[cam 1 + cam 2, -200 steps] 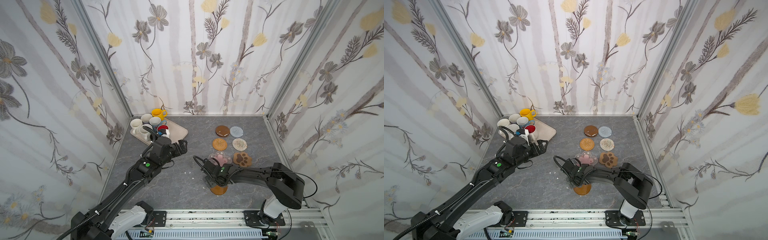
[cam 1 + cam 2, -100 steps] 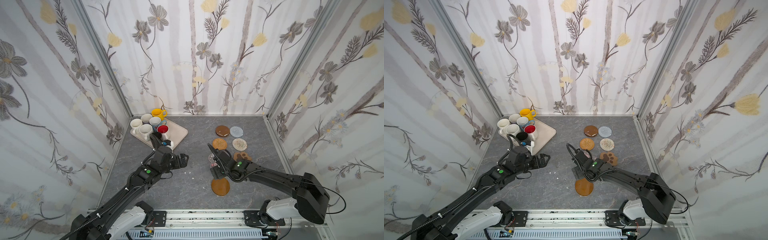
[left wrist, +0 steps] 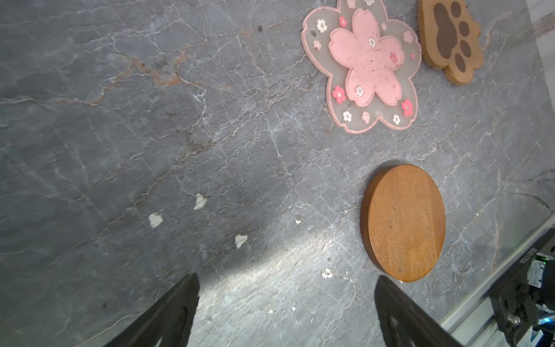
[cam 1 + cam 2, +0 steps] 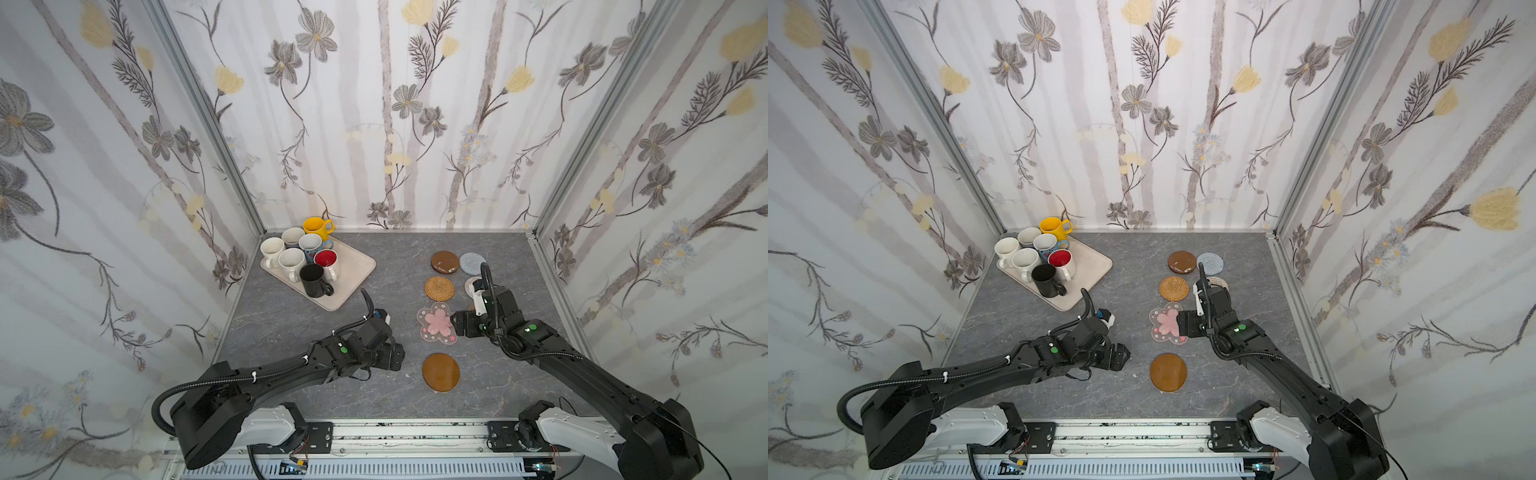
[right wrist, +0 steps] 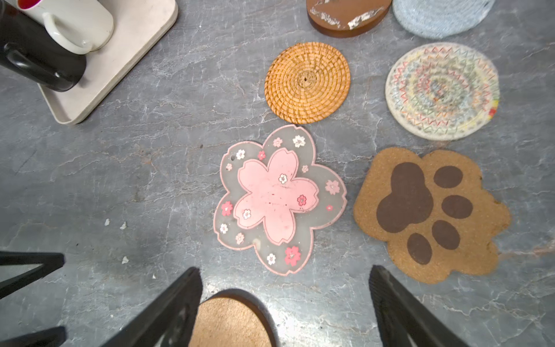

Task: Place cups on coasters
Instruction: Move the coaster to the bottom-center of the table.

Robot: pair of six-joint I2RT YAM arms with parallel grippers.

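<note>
Several cups stand packed on a beige tray (image 4: 353, 270) at the back left, among them a yellow one (image 4: 316, 227), a black one (image 4: 313, 280) and a red-lined white one (image 4: 326, 259). The coasters lie on the right: brown disc (image 4: 444, 262), grey round (image 4: 472, 262), golden woven round (image 4: 439, 287), pink-flower shape (image 4: 436, 323) and a second brown disc (image 4: 441, 372) nearest the front. The paw coaster (image 5: 429, 213) shows only in the wrist views. My left gripper (image 4: 394, 358) hangs open and empty left of the front disc. My right gripper (image 4: 458, 324), open and empty, hovers beside the flower coaster.
A beige woven coaster (image 5: 441, 90) is partly hidden under my right arm in the top views. Flowered walls close in the grey stone table (image 4: 291, 328) on three sides. A metal rail (image 4: 374, 432) runs along the front edge. Small white chips (image 3: 156, 219) dot the surface.
My left arm has drawn back from the tray to the front middle. My right arm has lifted off the front brown disc and swung back right, beside the flower coaster.
</note>
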